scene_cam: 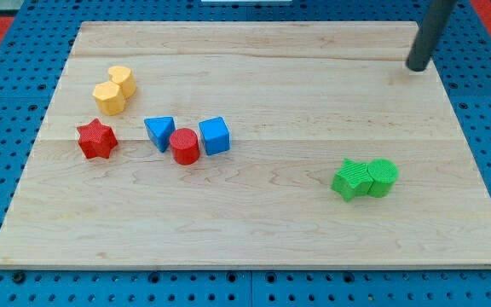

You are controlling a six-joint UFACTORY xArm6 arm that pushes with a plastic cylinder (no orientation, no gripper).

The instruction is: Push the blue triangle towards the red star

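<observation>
The green blocks (365,178) lie well right of the blue triangle (159,132), the red star (96,140) near its left, my tip (416,66) far upper right; no jaws show.

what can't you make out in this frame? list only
- Rod above my tip: cut off by the camera view's top edge, so the arm is unseen.
- Blue triangle and red cylinder: touching or a hair apart, cannot tell.
- The two green blocks: pressed together; exact shapes too small to make out.
- Yellow blocks: the nearer one hides the farther one's lower side.
</observation>
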